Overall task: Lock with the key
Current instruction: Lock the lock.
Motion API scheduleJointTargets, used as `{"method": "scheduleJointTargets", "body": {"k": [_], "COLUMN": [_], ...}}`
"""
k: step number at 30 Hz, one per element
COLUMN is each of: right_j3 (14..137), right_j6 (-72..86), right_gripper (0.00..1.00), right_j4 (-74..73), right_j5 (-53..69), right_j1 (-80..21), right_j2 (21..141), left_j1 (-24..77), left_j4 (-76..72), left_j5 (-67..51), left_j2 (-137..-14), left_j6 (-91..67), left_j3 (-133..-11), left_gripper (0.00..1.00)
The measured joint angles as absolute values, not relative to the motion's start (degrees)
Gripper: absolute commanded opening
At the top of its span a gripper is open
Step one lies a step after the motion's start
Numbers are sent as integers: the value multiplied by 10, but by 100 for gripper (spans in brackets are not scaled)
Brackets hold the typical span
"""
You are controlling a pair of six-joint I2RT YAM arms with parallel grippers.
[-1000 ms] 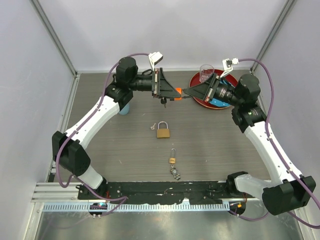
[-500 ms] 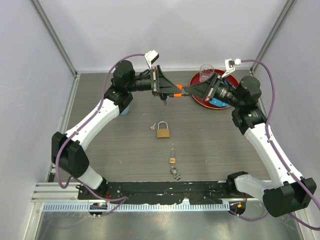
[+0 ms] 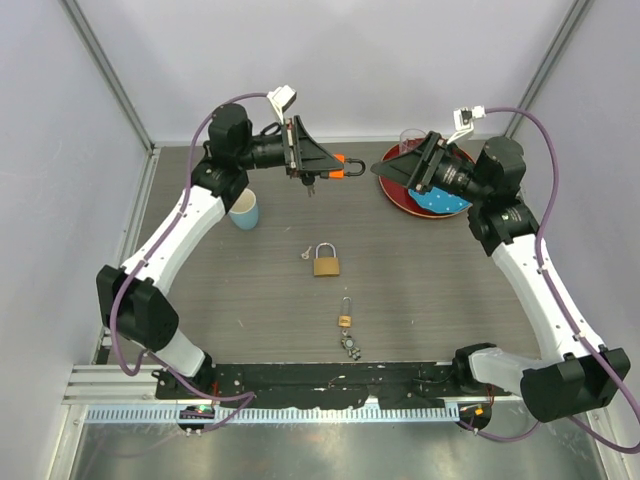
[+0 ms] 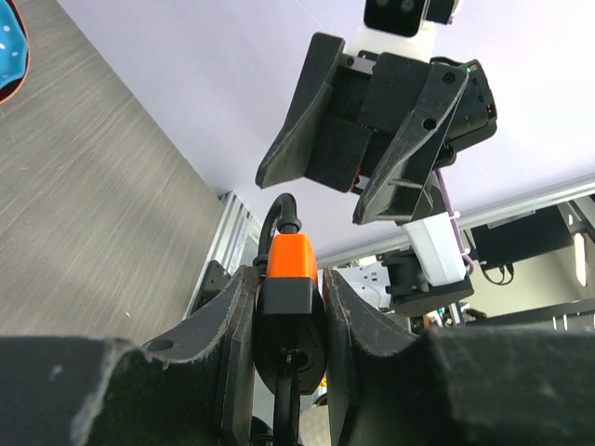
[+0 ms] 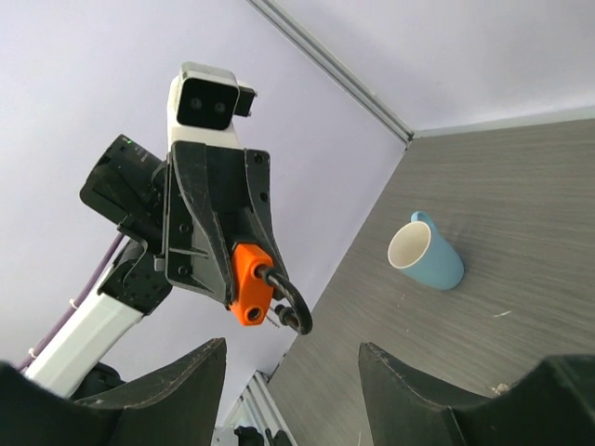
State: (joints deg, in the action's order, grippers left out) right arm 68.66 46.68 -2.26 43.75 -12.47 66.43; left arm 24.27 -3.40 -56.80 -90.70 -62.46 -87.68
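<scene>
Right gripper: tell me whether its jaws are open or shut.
Open. The right gripper shows a wide, empty gap between its jaws in the right wrist view.

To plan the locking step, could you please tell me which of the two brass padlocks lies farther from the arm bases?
The big brass padlock, clearly the larger; the tiny padlock, with its keychain, lies closer to the arm bases.

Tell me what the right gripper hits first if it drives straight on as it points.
Likely the orange padlock, clamped in the left gripper just ahead; depth and height are uncertain.
</scene>
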Motion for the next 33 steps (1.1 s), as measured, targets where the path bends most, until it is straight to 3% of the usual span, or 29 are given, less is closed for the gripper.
{"method": "scheduleJointTargets", "body": {"k": [11,24,33], "right_j3": [712,712,712], "right_j6": [464,529,541], "right_gripper": [50,43,20], "right_j4": [3,90,98], "right_j5": [484,537,544], "right_j1": [-121,-127,-137], "right_j2": [695,712,721], "left_j1": [243,243,246], "left_j4": [-20,-74,-103], "left_j5": [-618,-626,-627], "left_j2": [-907,-911,-920], "left_j6": [-631,-677,-701], "left_j3": [-913,-913,-913], "left_gripper": [0,0,0]}}
